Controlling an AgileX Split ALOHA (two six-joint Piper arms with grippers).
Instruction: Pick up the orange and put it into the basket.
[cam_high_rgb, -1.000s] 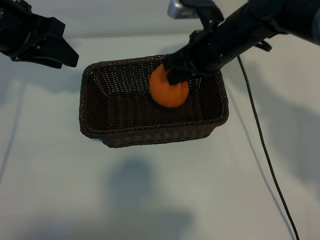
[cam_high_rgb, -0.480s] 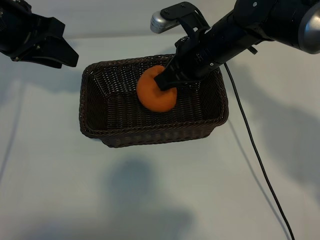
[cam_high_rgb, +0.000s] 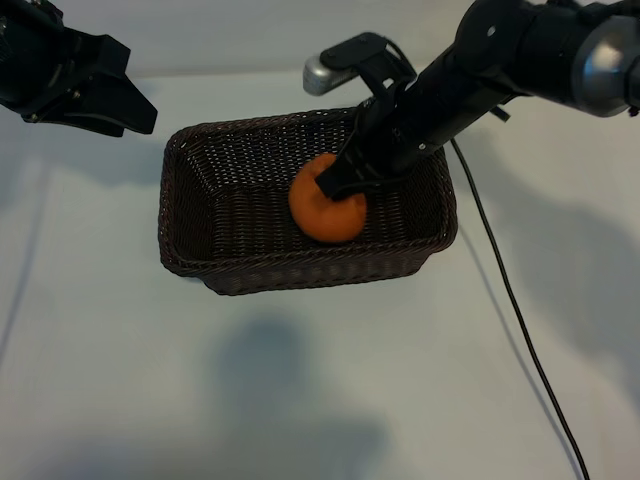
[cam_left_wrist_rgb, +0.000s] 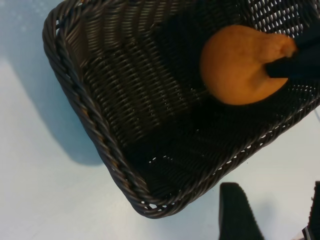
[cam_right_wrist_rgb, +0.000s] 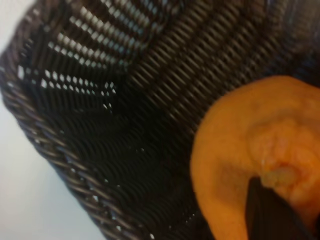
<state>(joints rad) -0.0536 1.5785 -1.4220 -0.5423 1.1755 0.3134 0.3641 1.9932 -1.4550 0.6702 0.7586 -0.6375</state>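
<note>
The orange (cam_high_rgb: 322, 214) hangs low inside the dark wicker basket (cam_high_rgb: 300, 272), right of its middle. My right gripper (cam_high_rgb: 342, 186) reaches down into the basket from the back right and is shut on the orange's nub. The left wrist view shows the orange (cam_left_wrist_rgb: 232, 65) close over the basket's woven floor (cam_left_wrist_rgb: 135, 85), with the right gripper's dark finger (cam_left_wrist_rgb: 295, 67) on it. In the right wrist view the orange (cam_right_wrist_rgb: 235, 150) fills the lower right beside one black finger (cam_right_wrist_rgb: 267, 215). My left gripper (cam_high_rgb: 135, 108) is parked at the back left, outside the basket, open and empty.
A black cable (cam_high_rgb: 515, 300) trails from the right arm across the white table (cam_high_rgb: 300, 380) toward the front right. The basket's left half holds nothing. Bare table lies in front of the basket and on both sides.
The right gripper carried the orange leftward over the basket, then lowered it deeper inside and slightly back right. The left arm has not moved.
</note>
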